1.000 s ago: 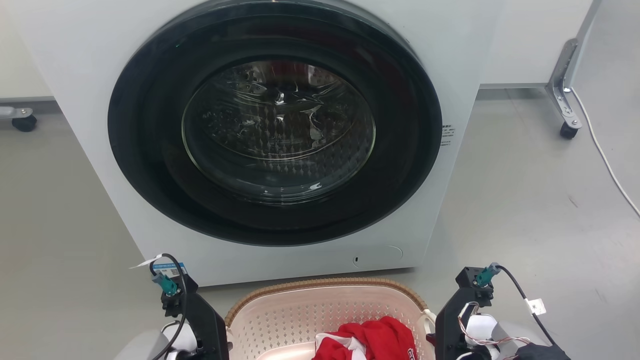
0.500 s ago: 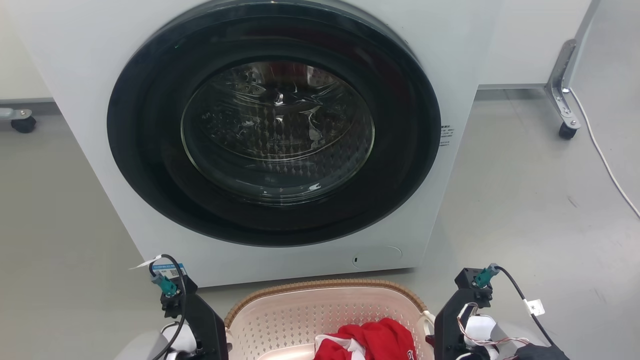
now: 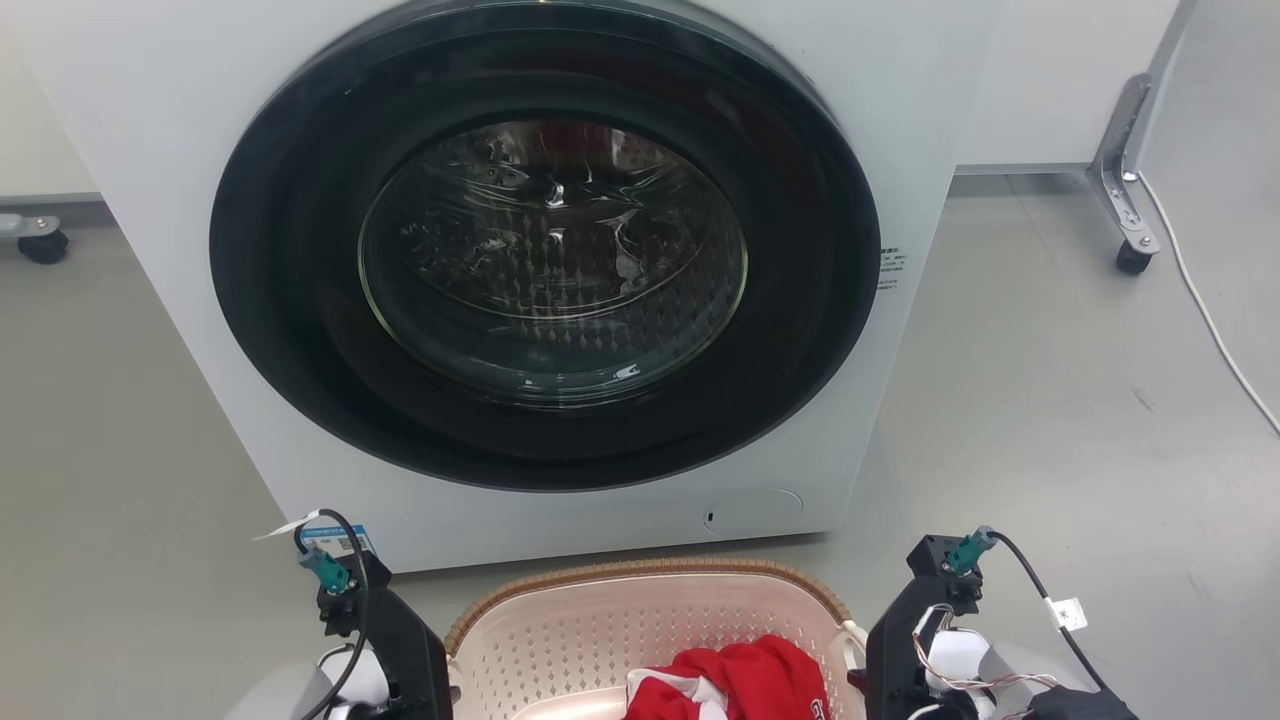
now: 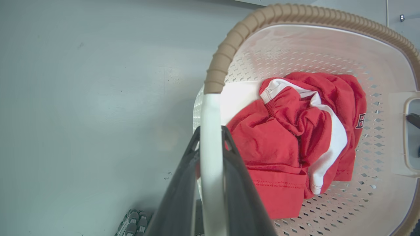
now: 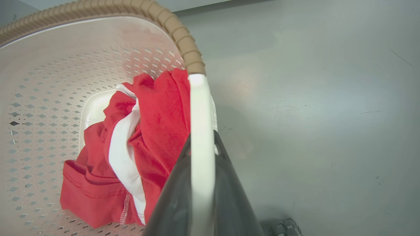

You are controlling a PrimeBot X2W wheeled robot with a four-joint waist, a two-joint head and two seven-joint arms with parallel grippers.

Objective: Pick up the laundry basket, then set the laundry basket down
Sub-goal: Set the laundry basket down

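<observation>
The cream perforated laundry basket (image 3: 640, 578) with its brown woven-look rim sits at the bottom middle of the head view, just in front of the washer. A red and white garment (image 3: 745, 675) lies in it. In the left wrist view my left gripper (image 4: 211, 131) is shut on the basket's white side handle (image 4: 210, 111), next to the rim (image 4: 223, 55). In the right wrist view my right gripper (image 5: 201, 137) is shut on the opposite white handle (image 5: 198, 105). The two dark wrist housings (image 3: 400, 640) (image 3: 900, 640) flank the basket. Whether the basket touches the floor I cannot tell.
A white front-loading washer (image 3: 900, 150) with its round dark door (image 3: 550, 280) shut stands close behind the basket. Castor legs stand at the far right (image 3: 1130, 255) and far left (image 3: 40, 245). A white cable (image 3: 1210, 320) runs over the grey floor on the right.
The head picture has shifted by a few pixels. The basket and both arms keep their places in it.
</observation>
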